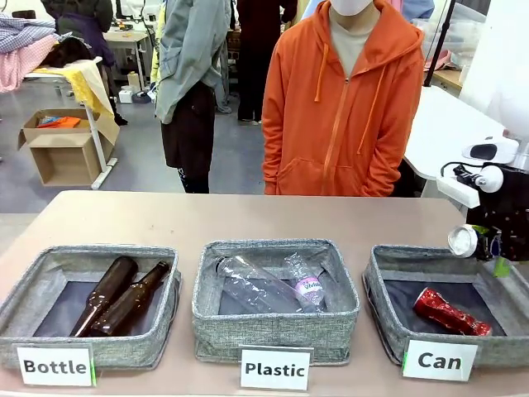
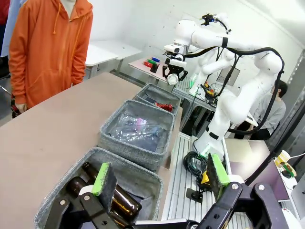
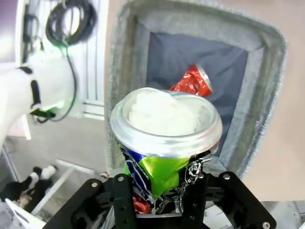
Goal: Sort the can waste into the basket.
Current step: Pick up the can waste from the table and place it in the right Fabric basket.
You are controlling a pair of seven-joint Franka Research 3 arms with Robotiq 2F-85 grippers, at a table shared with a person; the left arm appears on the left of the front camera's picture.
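Now the right gripper [image 3: 159, 191], jaws parting around the crushed black-blue Pepsi can [image 3: 164, 143], hangs above the grey woven "Can" basket [image 1: 388, 331]; release it well inside the rim, beside the crushed red can [image 1: 450, 313].

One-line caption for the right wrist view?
Crushed Pepsi can between the right gripper's fingers above the Can basket, red can inside.

You saw the right arm [image 2: 267, 51] built of glossy white rounded links, with black cables looped along it and a black right gripper [image 2: 172, 76]. The left gripper [image 2: 159, 183] had black linkage fingers with bright green pads [image 2: 101, 177] and silver screws. The person [image 1: 343, 99] wore an orange zipped hoodie with drawstrings.
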